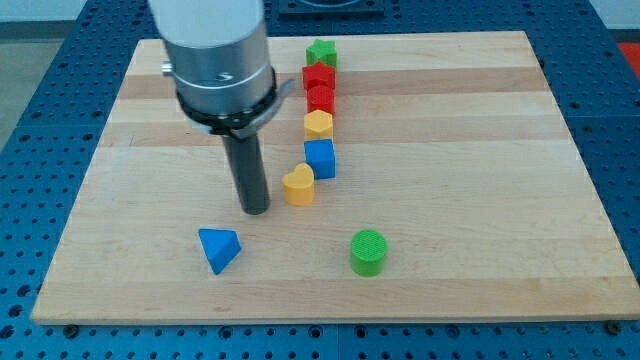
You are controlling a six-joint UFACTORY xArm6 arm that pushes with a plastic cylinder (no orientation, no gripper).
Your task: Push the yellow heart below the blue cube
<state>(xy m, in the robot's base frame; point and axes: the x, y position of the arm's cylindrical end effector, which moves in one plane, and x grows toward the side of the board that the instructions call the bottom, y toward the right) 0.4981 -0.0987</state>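
The yellow heart (298, 185) sits on the wooden board (450, 150), touching the lower left corner of the blue cube (320, 158). My tip (255, 208) is on the board just to the left of the yellow heart, a small gap apart, and a little lower than the blue cube. The rod rises from it to the big grey arm end at the view's top left.
A column of blocks runs up from the blue cube: a yellow hexagon (318, 124), two red blocks (320, 98) (318, 76), a green star (321, 52). A blue triangle (219, 248) lies at lower left, a green cylinder (368, 252) at lower middle.
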